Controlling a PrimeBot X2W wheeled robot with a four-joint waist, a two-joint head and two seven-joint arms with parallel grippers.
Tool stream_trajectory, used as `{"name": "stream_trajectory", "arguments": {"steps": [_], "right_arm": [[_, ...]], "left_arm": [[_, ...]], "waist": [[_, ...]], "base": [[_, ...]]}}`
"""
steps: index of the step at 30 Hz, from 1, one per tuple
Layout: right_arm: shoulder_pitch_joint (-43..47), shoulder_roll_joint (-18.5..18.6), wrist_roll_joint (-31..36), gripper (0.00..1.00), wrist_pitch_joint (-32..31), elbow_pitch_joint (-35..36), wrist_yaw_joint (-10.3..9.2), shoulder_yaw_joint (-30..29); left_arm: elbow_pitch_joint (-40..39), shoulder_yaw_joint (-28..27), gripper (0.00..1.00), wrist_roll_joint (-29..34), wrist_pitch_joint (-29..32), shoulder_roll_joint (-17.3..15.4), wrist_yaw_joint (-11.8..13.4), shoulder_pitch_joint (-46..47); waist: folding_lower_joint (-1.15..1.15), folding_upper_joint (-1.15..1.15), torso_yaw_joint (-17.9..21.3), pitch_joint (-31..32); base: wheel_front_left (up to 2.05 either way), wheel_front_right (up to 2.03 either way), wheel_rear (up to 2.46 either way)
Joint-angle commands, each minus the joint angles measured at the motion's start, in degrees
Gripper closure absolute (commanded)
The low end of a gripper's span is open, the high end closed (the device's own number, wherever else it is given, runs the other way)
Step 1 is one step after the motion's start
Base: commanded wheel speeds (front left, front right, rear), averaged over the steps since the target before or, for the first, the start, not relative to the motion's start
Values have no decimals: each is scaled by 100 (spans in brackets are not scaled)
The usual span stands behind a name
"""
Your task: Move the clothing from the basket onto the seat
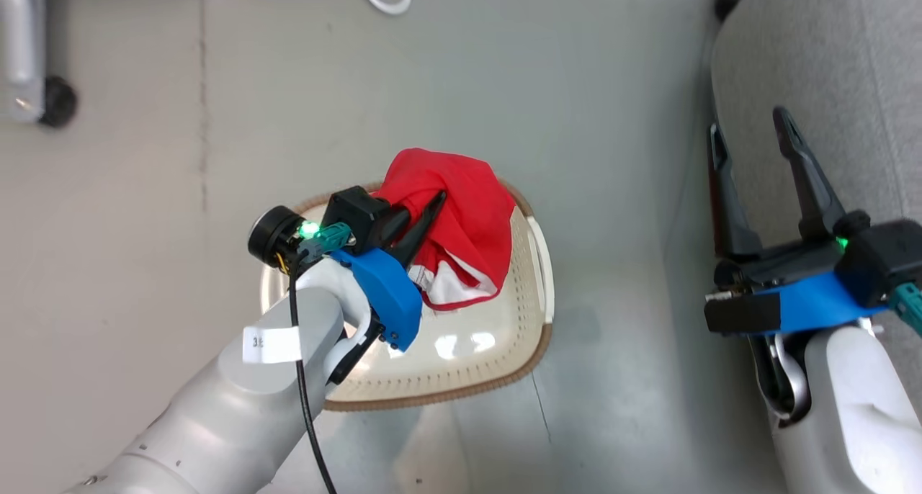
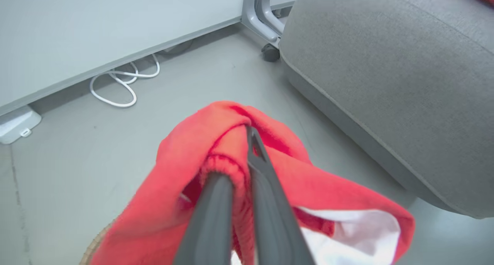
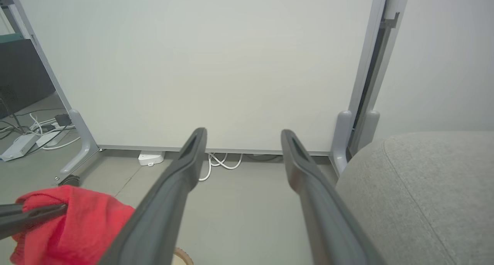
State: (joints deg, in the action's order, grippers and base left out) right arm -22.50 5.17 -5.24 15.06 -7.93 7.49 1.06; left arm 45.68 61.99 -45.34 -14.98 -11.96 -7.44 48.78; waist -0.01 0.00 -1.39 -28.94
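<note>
One red garment [image 1: 472,191] hangs over the basket [image 1: 446,398]; left hand [image 1: 432,207] pinches it.

The one piece of writing that can be made out stands on a white tag [image 1: 271,344] wrapped around the pale left forearm [image 1: 238,400], seen in the head view. It shows small dark characters that begin with a "3", followed by a second mark that may be an "8" or an "E", cut short where the tag curves away. The white patch on the red clothing [image 2: 173,180] in the left wrist view is too blurred to tell whether it carries any print.
</note>
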Motion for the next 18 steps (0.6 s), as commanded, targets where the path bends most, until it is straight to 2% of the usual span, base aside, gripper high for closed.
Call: {"name": "stream_trajectory", "arguments": {"steps": [1, 10, 18], "right_arm": [[128, 49, -32, 0, 17, -25, 1, -31], [590, 46, -83, 0, 17, -139, 1, -67], [952, -21, -116, 0, 17, -206, 1, -87]], "left_arm": [[-100, -163, 100, 155, -29, -7, -4, -126], [-655, -1010, 100, 980, -30, 56, 9, -521], [-1026, -1372, 100, 1446, -29, 245, 2, -609]], "waist": [[1, 0, -146, 362], [1, 0, -190, 1090], [1, 0, -174, 1630]], "base": [[0, 0, 0], [0, 0, 0], [0, 0, 0]]}}
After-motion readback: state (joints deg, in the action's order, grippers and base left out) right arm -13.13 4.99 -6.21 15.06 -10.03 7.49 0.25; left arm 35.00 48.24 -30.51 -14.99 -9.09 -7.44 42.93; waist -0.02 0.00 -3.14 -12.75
